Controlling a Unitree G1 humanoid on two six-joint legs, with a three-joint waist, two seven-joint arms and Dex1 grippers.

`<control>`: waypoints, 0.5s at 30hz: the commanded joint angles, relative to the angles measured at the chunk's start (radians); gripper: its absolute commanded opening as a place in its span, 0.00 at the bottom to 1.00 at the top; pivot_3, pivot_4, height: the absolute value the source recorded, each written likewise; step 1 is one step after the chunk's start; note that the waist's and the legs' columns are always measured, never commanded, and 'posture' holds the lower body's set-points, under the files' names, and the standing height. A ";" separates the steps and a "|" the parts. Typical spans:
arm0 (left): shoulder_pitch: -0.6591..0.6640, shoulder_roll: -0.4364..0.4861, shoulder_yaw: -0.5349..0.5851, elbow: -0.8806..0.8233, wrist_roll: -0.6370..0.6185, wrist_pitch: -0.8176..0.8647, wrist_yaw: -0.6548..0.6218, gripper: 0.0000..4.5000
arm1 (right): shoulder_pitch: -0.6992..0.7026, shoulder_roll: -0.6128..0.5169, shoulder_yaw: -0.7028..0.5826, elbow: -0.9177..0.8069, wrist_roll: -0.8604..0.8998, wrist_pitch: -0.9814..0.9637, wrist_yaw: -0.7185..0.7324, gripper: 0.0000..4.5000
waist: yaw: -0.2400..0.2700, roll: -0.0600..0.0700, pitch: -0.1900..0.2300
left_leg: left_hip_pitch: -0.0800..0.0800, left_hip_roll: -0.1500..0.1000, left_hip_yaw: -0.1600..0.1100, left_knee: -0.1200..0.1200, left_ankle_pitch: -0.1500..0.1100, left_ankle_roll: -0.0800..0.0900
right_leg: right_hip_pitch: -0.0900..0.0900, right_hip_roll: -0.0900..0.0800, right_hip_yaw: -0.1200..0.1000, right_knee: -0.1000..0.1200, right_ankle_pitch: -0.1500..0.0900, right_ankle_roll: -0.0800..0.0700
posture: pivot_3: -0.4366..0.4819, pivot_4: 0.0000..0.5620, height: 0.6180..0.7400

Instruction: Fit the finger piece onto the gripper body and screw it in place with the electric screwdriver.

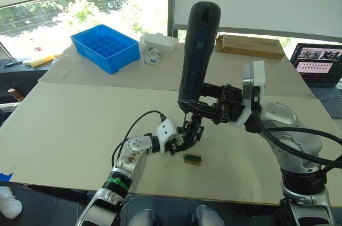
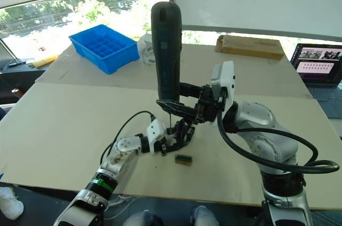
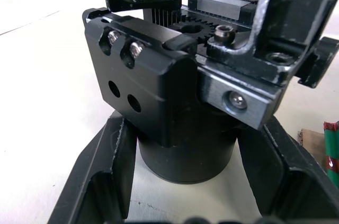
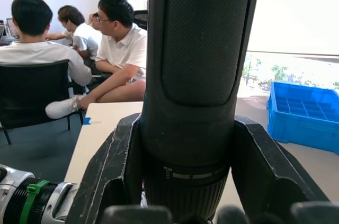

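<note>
The electric screwdriver (image 1: 197, 49) stands upright over the front middle of the table, with my right gripper (image 1: 200, 106) shut around its lower end. Its thin bit (image 2: 170, 116) points down at the gripper body (image 1: 192, 130). My left gripper (image 1: 184, 141) is shut on that body just above the table. In the left wrist view the gripper body (image 3: 153, 91) is a black block with screws and a toothed rack, clamped between my fingers (image 3: 100, 181). Two black pieces rise from its top, and I cannot tell the finger piece from the body's own finger.
A small green-brown block (image 1: 192, 158) lies on the near side of the left gripper. At the back stand a blue bin (image 1: 105, 47), a white box (image 1: 160, 41), a tape roll (image 1: 152, 55), a cardboard box (image 1: 249, 46) and a laptop (image 1: 318, 65). People (image 4: 122, 49) sit left of the table.
</note>
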 commanded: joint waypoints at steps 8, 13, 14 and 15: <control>0.032 0.006 -0.029 0.003 0.010 0.048 -0.012 0.51 | 0.007 0.005 -0.028 -0.015 -0.031 -0.063 0.015 0.43 | 0.000 0.000 0.000 | 0.000 0.000 0.000 0.000 0.000 0.000 | 0.000 0.000 0.000 0.000 0.000 0.000 | 0.48 0.27 1.00; 0.034 0.006 -0.030 -0.002 0.010 0.057 -0.013 0.51 | 0.014 0.011 -0.022 -0.006 -0.052 -0.078 0.018 0.43 | 0.000 0.000 0.000 | 0.000 0.000 0.000 0.000 0.000 0.000 | 0.000 0.000 0.000 0.000 0.000 0.000 | 0.48 0.27 1.00; 0.034 0.007 -0.030 -0.002 0.010 0.058 -0.013 0.51 | 0.015 0.011 -0.021 -0.004 -0.057 -0.081 0.018 0.43 | 0.000 0.000 0.000 | 0.000 0.000 0.000 0.000 0.000 0.000 | 0.000 0.000 0.000 0.000 0.000 0.000 | 0.48 0.27 1.00; 0.034 0.007 -0.030 -0.002 0.011 0.058 -0.013 0.51 | 0.016 0.012 -0.020 -0.001 -0.064 -0.082 0.017 0.43 | 0.000 0.000 0.000 | 0.000 0.000 0.000 0.000 0.000 0.000 | 0.000 0.000 0.000 0.000 0.000 0.000 | 0.48 0.27 1.00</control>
